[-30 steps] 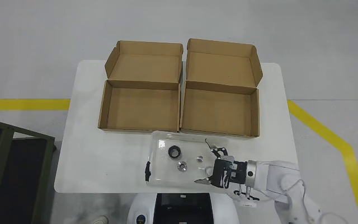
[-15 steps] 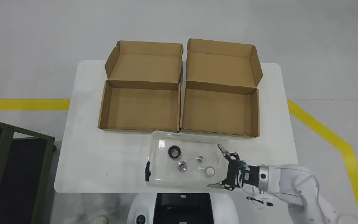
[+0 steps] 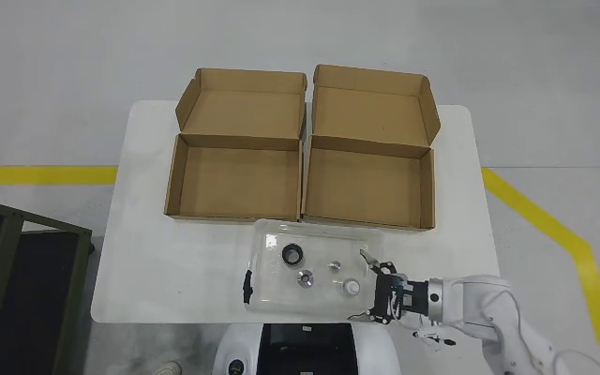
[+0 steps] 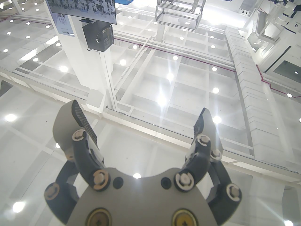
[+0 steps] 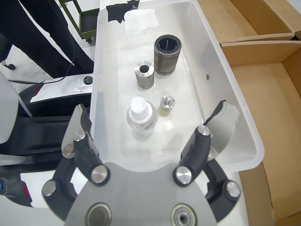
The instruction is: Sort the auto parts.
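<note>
A clear plastic bin [image 3: 258, 274] [image 5: 211, 48] stands at the table's front edge. Upright in it are a dark linear bearing [image 5: 167, 55] [image 3: 294, 253], a steel bushing [image 5: 144, 74] [image 3: 306, 277], a small metal fitting [image 5: 167, 105] [image 3: 336, 265] and a white-capped clear bottle [image 5: 141, 115] [image 3: 351, 287]. My right gripper [image 5: 151, 109] [image 3: 360, 286] hangs open over the bin's right end, nearest the bottle, holding nothing. My left gripper [image 4: 140, 108] is open and empty, pointing up at the ceiling.
Two open cardboard boxes, left [image 3: 234, 181] and right [image 3: 367, 186], sit side by side just behind the bin, lids folded back. Black tape and a paper label [image 5: 138, 21] mark the bin's far end. Bare white tabletop [image 3: 159, 262] lies left of the bin.
My right gripper drew back from above the bin's middle toward its right end, then edged slightly back in. The parts have not moved.
</note>
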`<action>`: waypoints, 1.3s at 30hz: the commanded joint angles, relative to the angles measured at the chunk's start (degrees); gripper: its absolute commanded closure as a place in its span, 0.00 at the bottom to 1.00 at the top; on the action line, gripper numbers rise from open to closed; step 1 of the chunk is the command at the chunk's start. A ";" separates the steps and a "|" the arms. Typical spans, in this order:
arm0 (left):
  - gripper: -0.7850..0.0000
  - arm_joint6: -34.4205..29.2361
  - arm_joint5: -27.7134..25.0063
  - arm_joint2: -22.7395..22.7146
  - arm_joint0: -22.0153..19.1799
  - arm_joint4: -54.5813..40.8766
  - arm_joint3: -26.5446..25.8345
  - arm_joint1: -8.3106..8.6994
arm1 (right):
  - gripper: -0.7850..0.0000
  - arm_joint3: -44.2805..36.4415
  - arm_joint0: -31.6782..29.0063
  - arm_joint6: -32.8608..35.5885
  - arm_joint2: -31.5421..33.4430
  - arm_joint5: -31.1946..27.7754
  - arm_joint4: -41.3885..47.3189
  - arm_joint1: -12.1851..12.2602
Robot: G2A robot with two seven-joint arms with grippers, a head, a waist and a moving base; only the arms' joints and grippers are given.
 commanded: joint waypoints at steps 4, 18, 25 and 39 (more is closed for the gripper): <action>0.00 0.00 0.00 0.00 0.00 0.00 0.00 0.00 | 0.16 0.86 0.87 -0.41 -0.50 0.00 -0.59 0.38; 0.00 0.00 0.00 0.00 0.00 0.00 0.00 0.00 | 0.43 2.06 2.02 0.08 -2.01 0.52 -1.06 0.92; 0.00 0.00 0.00 0.00 0.00 0.00 0.00 0.00 | 0.37 2.08 2.52 1.34 -2.82 0.26 -1.49 1.13; 0.00 0.00 0.00 0.00 0.00 0.00 0.00 0.00 | 0.99 1.63 3.95 2.10 -4.91 1.05 -2.12 1.33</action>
